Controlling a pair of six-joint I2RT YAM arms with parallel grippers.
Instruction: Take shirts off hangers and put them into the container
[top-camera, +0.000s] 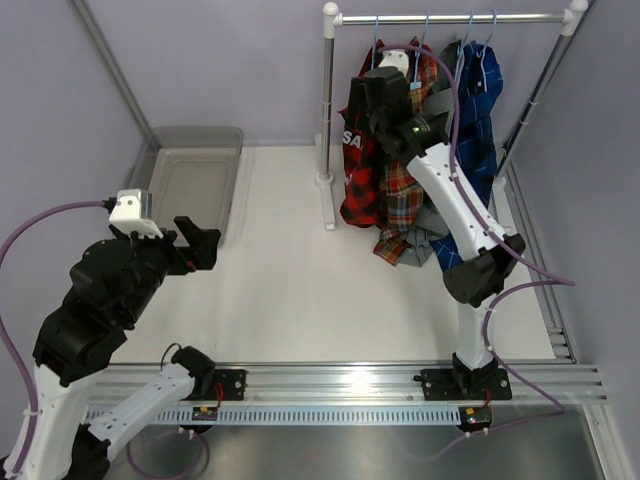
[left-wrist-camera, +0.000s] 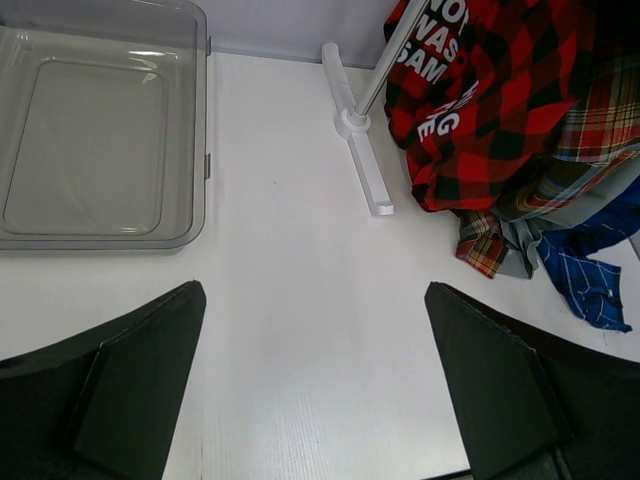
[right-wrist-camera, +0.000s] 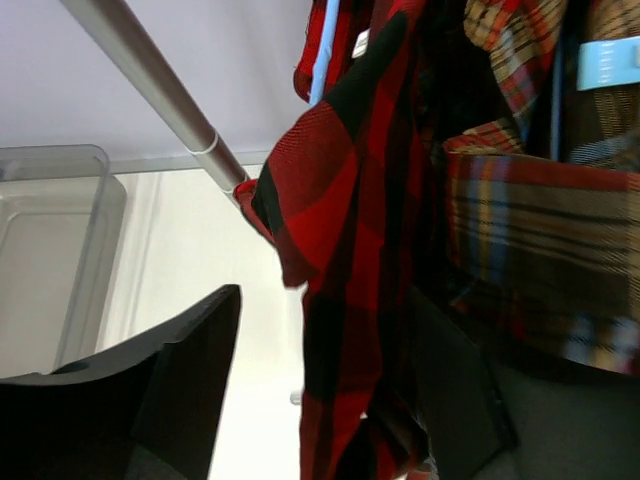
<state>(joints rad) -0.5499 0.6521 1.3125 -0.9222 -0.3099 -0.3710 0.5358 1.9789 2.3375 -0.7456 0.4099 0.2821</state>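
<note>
My right gripper (right-wrist-camera: 325, 300) had its jaws apart around a fold of the red-black shirt (right-wrist-camera: 335, 190), apparently not yet pinching. Just above it, the hanger (right-wrist-camera: 318, 60) hooked the rail (top-camera: 450, 17); I judged a pull might unhook it too. Far to its left, the left gripper (left-wrist-camera: 315, 380) hovered wide open, short of the tub (left-wrist-camera: 195, 130).

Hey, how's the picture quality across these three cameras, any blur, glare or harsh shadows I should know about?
Top external view: evenly lit and sharp, no harsh shadows on the table. Left wrist view: sharp, with faint glare streaks on the container. Right wrist view: the red-black plaid shirt sits so close that it looks soft and out of focus.
</note>
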